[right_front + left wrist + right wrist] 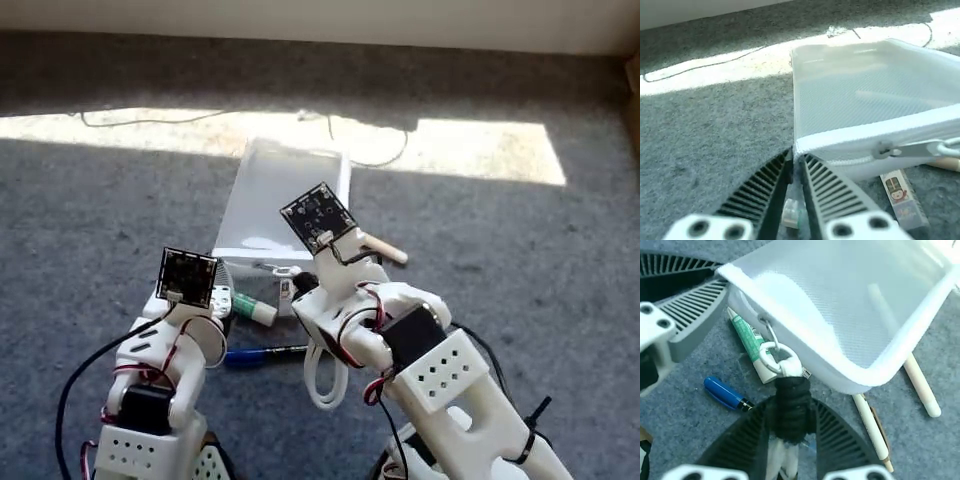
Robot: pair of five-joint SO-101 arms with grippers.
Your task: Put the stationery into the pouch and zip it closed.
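On the grey carpet, between the two arms:

1. White mesh pouch. Its zip edge, towards the arms, is held up off the carpet. Both grippers have hold of it along that edge.

2. Left gripper. Jaws are all but closed, pinching the near corner of the pouch at the end of the zip edge. The rest of the pouch stretches away beyond the tips.

3. Right gripper. Jaws are closed on a black cord. The cord is tied to a white ring, which hangs from the zip pull. The pull sits partway along the zip edge, just in front of these jaws.

4. Green-and-white tube. It lies on the carpet just beside the zip edge, between the two grippers.

5. Blue pen. It lies on the carpet nearer the arm bases than the tube, apart from the pouch.

6. Small printed block. It lies on the carpet close under the zip edge.

7. Two pale wooden sticks. One lies beside the right gripper, one end at the pouch's edge. The other juts out from the pouch's side, and a pale line continues through the mesh. Whether that part is inside or beneath the pouch cannot be told.
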